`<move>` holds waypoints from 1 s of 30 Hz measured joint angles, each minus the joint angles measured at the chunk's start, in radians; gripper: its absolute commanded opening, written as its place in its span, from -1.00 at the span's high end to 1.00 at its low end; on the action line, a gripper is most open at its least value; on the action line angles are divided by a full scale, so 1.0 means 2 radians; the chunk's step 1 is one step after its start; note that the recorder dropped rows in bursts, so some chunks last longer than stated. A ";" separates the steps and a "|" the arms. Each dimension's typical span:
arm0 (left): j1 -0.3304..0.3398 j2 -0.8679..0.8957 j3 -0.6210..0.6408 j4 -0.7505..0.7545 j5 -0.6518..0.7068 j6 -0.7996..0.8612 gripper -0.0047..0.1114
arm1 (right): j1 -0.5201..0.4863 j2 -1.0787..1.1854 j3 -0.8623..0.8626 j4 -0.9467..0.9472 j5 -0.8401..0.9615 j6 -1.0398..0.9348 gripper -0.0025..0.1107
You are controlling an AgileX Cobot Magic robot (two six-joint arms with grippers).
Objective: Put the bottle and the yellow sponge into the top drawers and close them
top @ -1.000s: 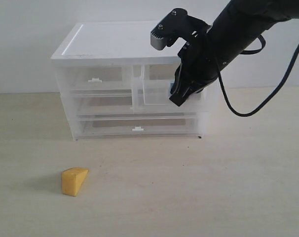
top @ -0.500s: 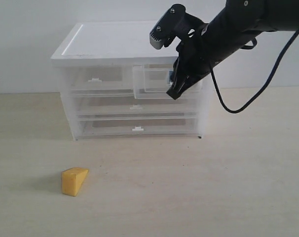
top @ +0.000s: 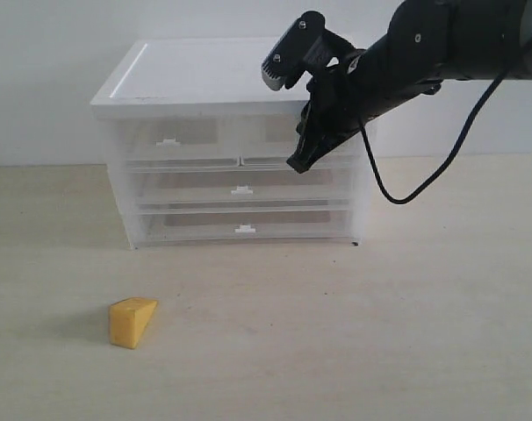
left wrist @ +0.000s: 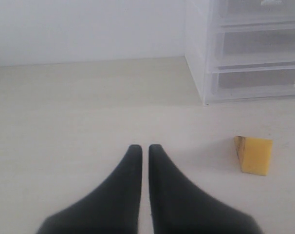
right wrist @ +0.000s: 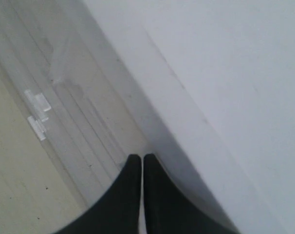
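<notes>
Here: pale tabletop (top: 380, 333), white wall (top: 38, 70) behind, yellow sponge (top: 133, 322) lying; left pincer (left wrist: 143, 148), right pincer (top: 295, 164) pinched together, empty.

One table (top: 380, 333); one cabinet (top: 196, 74) on it, just left of centre; four drawers in the cabinet: two top drawers (top: 174, 149) side by side, two wide drawers (top: 187, 195) stacked below them; three white tabs (top: 167, 141) showing, one on the left top drawer and one on each wide drawer; one sponge (top: 133, 322), near left; one arm (top: 424, 44) in the exterior view, trailing one cable (top: 424, 180); two grippers in all: the right gripper (top: 296, 164) and the left gripper (left wrist: 144, 148).
</notes>
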 measured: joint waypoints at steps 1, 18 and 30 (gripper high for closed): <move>0.000 0.000 0.000 0.000 0.000 0.000 0.84 | 0.000 0.000 0.000 0.000 0.000 0.001 0.96; 0.000 0.000 0.000 0.000 0.000 0.000 0.84 | 0.000 -0.067 0.000 -0.016 0.283 0.043 0.96; 0.000 0.000 0.000 0.000 0.000 0.000 0.84 | -0.175 -0.067 0.000 -0.049 0.392 0.292 0.96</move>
